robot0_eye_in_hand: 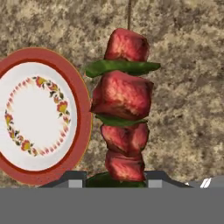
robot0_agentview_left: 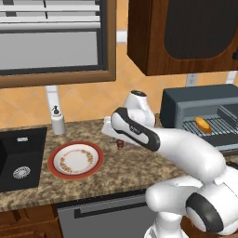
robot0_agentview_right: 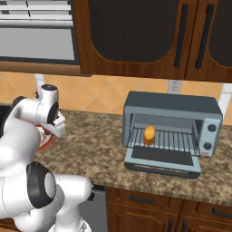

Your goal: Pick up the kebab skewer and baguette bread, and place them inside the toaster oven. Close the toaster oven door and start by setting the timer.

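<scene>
Right up against the hand camera, the kebab skewer (robot0_eye_in_hand: pixel 124 109) stands between the gripper (robot0_eye_in_hand: pixel 115 180) tips, its red meat chunks and green pepper slices stacked up toward 12 o'clock with the bare stick poking out above. The jaws sit half-closed with one dark tip at each side of the lowest chunk; they look to be clamped on it, though the contact itself is hidden. At 9 o'clock from the skewer lies a red-rimmed plate (robot0_eye_in_hand: pixel 81 109) with a flower ring, flat on the speckled counter (robot0_eye_in_hand: pixel 188 87).

From the left base view the skewer's end (robot0_agentview_left: pixel 120 144) peeks out under the hand, just above the counter, at 3 o'clock of the plate. The toaster oven (robot0_agentview_right: pixel 172 106) stands well apart at 3 o'clock, its door (robot0_agentview_right: pixel 163 164) dropped open. The baguette bread (robot0_agentview_right: pixel 149 134) rests on the wire rack (robot0_agentview_right: pixel 179 140) inside.
</scene>
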